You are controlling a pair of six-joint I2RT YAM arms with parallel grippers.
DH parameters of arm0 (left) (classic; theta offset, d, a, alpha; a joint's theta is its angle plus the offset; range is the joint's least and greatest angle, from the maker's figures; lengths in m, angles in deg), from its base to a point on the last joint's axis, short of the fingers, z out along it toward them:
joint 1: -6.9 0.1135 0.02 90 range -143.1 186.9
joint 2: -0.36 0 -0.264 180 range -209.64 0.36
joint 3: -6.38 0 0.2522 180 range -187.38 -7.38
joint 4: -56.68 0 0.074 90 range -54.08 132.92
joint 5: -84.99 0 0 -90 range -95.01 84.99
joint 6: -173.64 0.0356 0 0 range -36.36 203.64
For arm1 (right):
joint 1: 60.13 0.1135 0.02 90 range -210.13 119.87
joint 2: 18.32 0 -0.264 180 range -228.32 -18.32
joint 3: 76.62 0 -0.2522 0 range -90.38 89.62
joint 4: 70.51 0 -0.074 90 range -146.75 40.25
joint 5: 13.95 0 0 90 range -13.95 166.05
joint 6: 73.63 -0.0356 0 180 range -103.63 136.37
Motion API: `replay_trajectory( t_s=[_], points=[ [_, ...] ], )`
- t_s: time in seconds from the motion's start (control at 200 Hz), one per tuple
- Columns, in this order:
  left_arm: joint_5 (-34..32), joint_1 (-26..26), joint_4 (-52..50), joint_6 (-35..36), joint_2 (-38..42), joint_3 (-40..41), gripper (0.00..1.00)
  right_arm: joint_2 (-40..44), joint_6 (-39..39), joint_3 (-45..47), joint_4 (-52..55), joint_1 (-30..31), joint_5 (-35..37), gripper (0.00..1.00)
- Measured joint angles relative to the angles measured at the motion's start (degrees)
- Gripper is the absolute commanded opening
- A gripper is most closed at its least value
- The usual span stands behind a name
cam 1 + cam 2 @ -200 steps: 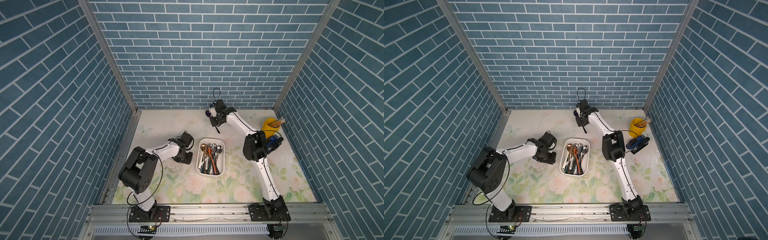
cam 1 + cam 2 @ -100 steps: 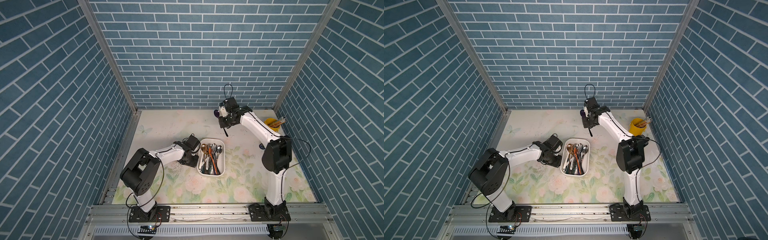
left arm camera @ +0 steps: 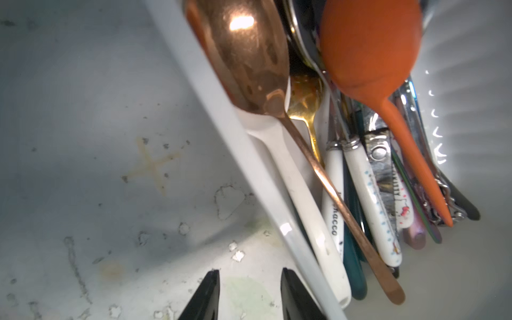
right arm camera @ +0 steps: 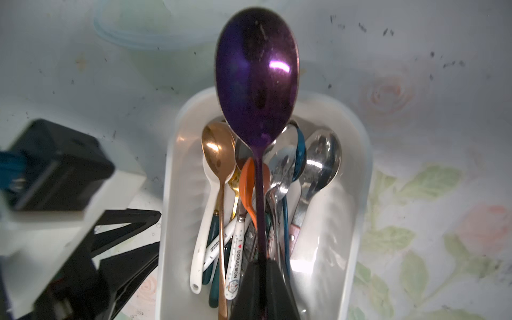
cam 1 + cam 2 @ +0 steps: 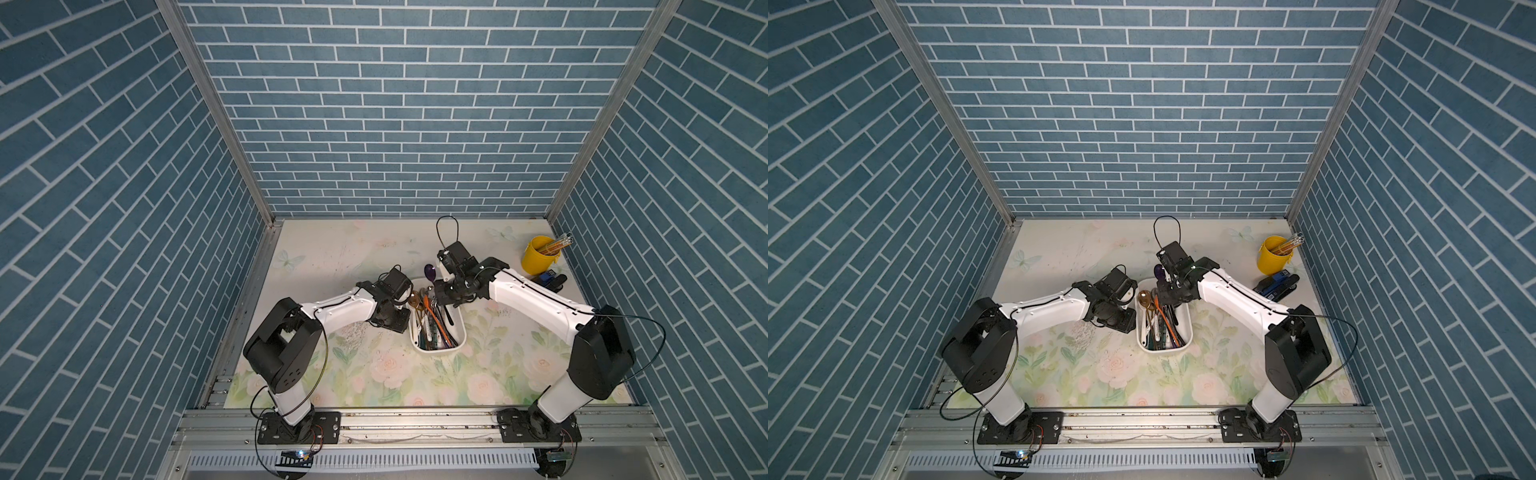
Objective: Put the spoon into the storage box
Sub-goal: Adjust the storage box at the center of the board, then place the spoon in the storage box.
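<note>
A purple spoon [image 4: 257, 77] hangs over the far end of the white storage box [image 4: 357, 194], with my right gripper [image 4: 264, 261] shut on its handle. Both top views show its bowl [image 5: 429, 272] [image 5: 1159, 271] just past the box's far rim, and the right gripper [image 5: 444, 291] [image 5: 1169, 293] above the storage box [image 5: 436, 350] [image 5: 1163, 350]. My left gripper [image 3: 249, 273] stands open with nothing between its fingers. It is low on the table, against the outside of the box's left wall [image 3: 221, 116]. In both top views the left gripper [image 5: 397, 322] [image 5: 1121, 324] sits beside that wall.
Several spoons lie in the box, among them a copper one [image 3: 243, 55] and an orange one [image 3: 368, 47]. A yellow cup with pencils [image 5: 538, 259] and a blue-and-black item [image 5: 550, 279] stand at the back right. Brick walls enclose the table.
My right arm has swung from the back of the table toward me with the purple spoon, ending over the box. The left gripper has slid right up to the box's left wall.
</note>
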Motion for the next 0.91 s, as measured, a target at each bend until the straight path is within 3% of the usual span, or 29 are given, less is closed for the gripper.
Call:
replay_trajectory(
  t_s=[0.28, 0.805, 0.905],
  points=[
    [-1.1, -0.3, 0.5, -0.2, 0.9, 1.0, 0.42, 2.4, -6.5, 9.1, -3.9, 1.0, 1.1, 0.0],
    [-4.8, 4.7, -0.3, 0.9, 6.1, 1.2, 0.42, 0.3, -8.1, 14.1, -9.6, 1.0, 4.0, 0.0],
    [-4.8, 5.4, -0.2, 0.9, 7.2, 1.2, 0.42, -0.2, -8.1, 14.1, -9.9, 1.0, 4.4, 0.12]
  ],
)
